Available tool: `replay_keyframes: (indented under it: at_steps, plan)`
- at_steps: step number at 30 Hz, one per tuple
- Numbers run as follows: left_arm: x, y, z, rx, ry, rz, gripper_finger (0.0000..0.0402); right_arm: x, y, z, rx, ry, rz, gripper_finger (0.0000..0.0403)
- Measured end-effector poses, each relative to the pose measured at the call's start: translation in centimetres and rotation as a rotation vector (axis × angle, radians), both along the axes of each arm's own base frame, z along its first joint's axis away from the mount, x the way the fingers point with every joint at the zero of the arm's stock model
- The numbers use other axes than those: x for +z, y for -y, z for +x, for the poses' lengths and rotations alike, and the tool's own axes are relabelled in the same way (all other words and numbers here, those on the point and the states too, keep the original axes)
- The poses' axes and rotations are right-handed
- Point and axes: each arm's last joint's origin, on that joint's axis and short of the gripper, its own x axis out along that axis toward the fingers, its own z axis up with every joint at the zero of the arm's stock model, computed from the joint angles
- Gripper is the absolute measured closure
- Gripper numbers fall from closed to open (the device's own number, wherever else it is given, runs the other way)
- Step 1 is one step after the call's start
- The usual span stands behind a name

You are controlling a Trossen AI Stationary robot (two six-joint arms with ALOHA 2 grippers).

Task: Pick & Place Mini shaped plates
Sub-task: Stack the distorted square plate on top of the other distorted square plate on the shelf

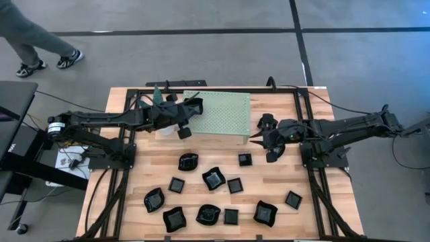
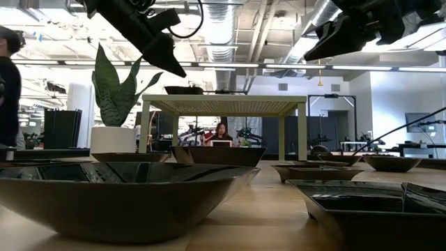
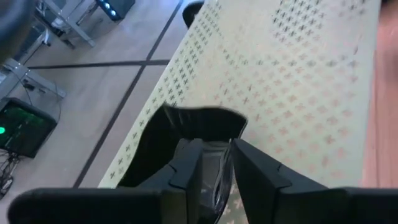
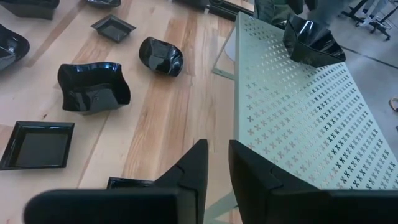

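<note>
Left end effector [image 3: 214,171] was opening, having released a mini plate [image 3: 186,134] on the green stand [image 1: 222,113]; should move away. Right end effector [image 4: 214,165] nearly closed, empty, hovered nearby.

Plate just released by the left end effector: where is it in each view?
High: plate on the green stand's left corner.
Low: dark plate at the stand's top edge, likely the same one.
Left wrist: centre-bottom, between the fingers.
Right wrist: top right.
Shared landmark: the stand.

Open-plan lab: exposed ceiling ducts [image 2: 230,17], taped concrete floor [image 1: 201,17].
</note>
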Motion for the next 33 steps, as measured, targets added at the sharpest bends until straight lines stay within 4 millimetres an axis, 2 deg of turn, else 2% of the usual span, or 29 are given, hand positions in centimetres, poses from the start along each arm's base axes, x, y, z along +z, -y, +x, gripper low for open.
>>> replay_keyframes:
  at_steps: [3, 7, 11, 17, 21, 28, 33]
  plan:
    - [0.5, 0.9, 0.5, -0.032, 0.073, -0.002, 0.0305, 0.0, 0.0, 0.0, 0.0, 0.0, 0.0, 0.0344]
    - [1.1, 3.4, 1.1, -0.163, 0.148, -0.024, 0.0305, 0.0, 0.0, 0.0, -0.007, 0.002, 0.014, 0.0344]
    - [1.1, 5.8, 1.3, -0.314, 0.192, -0.182, 0.0305, 0.0, 0.0, 0.0, -0.053, 0.014, 0.098, 0.0344]
    - [0.7, 8.5, 1.0, -0.367, 0.211, -0.31, 0.0305, 0.1, 0.0, 0.1, -0.085, 0.038, 0.159, 0.0344]
    - [-0.4, 9.6, 0.6, -0.363, 0.211, -0.39, 0.0305, 0.1, -0.2, 0.6, -0.073, 0.057, 0.165, 0.0344]
    - [-4.0, 10.8, -0.7, -0.335, 0.185, -0.513, 0.0305, -1.3, -2.0, 3.6, 0.141, 0.071, 0.149, 0.0344]
    - [-5.1, 11.1, -1.1, -0.345, 0.196, -0.521, 0.0305, -2.1, -3.8, 6.4, 0.235, 0.028, 0.163, 0.0338]
